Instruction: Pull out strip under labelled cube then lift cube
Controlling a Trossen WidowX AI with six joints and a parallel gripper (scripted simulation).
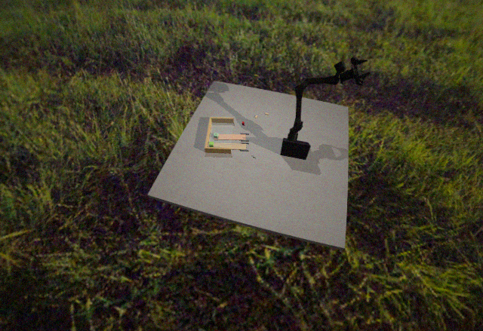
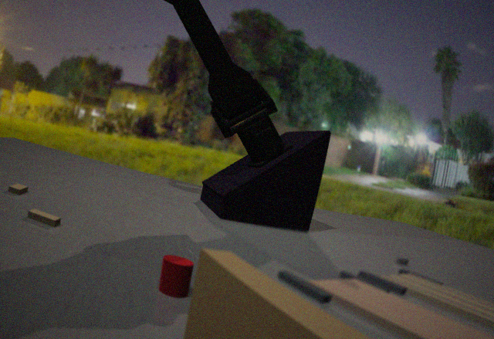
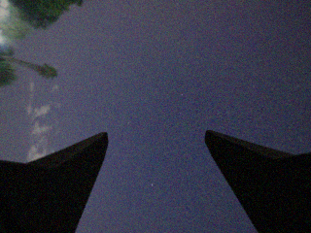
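A green cube (image 1: 211, 144) sits at the inner end of a striped wooden strip (image 1: 234, 146) (image 2: 446, 290). A paler green cube (image 1: 216, 135) with whitish marking sits at the inner end of a pinkish strip (image 1: 232, 137) (image 2: 398, 312). The marking is too small to read. Both strips lie side by side, their outer ends sticking out of a low wooden frame (image 1: 208, 130) (image 2: 223, 299). My gripper (image 1: 367, 67) (image 3: 157, 136) is open and empty, raised high on the far side of the base from the frame. Only sky and treetops show between and around its fingers in the wrist view.
A red cylinder (image 1: 243, 123) (image 2: 176, 276) stands just outside the frame. Two small wooden blocks (image 1: 256, 116) (image 2: 43, 217) lie farther off. Dark rods (image 2: 305, 286) flank the strips' outer ends. A small dark piece (image 1: 253, 157) (image 2: 402, 261) lies beyond the striped strip.
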